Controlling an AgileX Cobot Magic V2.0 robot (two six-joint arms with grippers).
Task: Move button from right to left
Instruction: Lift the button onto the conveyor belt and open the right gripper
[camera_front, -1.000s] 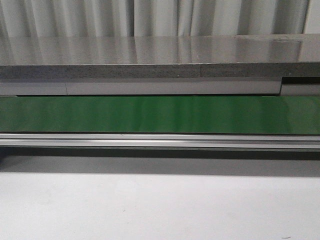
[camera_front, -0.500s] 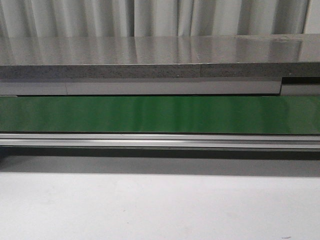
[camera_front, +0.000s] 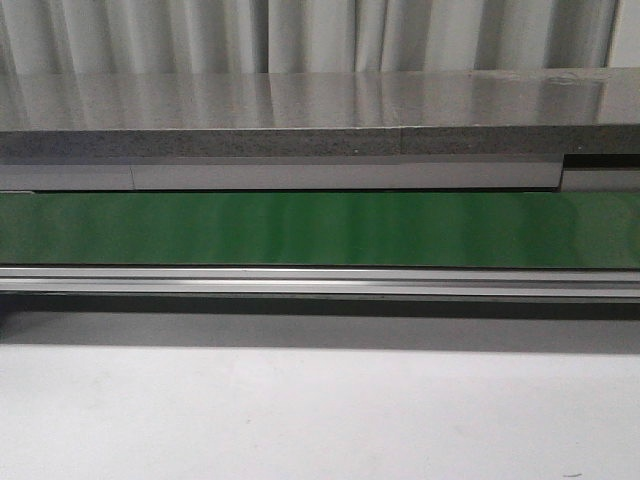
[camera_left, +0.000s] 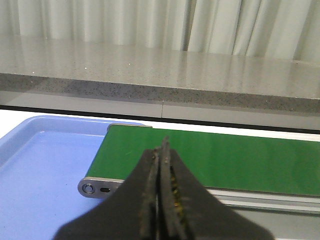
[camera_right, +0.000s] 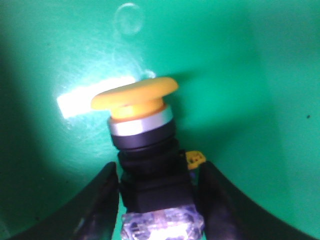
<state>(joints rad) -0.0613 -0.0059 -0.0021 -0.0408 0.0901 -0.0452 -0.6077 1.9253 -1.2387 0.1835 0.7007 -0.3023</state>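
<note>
The button (camera_right: 136, 95) has a yellow-orange mushroom cap, a silver ring and a black boxy body. It shows only in the right wrist view, low over the green conveyor belt (camera_right: 250, 75), cap pointing away from the wrist. My right gripper (camera_right: 157, 170) is shut on the button's black body, one finger on each side. My left gripper (camera_left: 161, 150) is shut and empty, above the left end of the belt (camera_left: 225, 160). Neither gripper nor the button appears in the front view.
A blue tray (camera_left: 40, 160) lies beside the belt's left end. The green belt (camera_front: 320, 228) runs across the front view with a metal rail (camera_front: 320, 282) in front. A grey stone counter (camera_front: 300, 110) and curtains stand behind. A white table (camera_front: 320, 420) is nearest.
</note>
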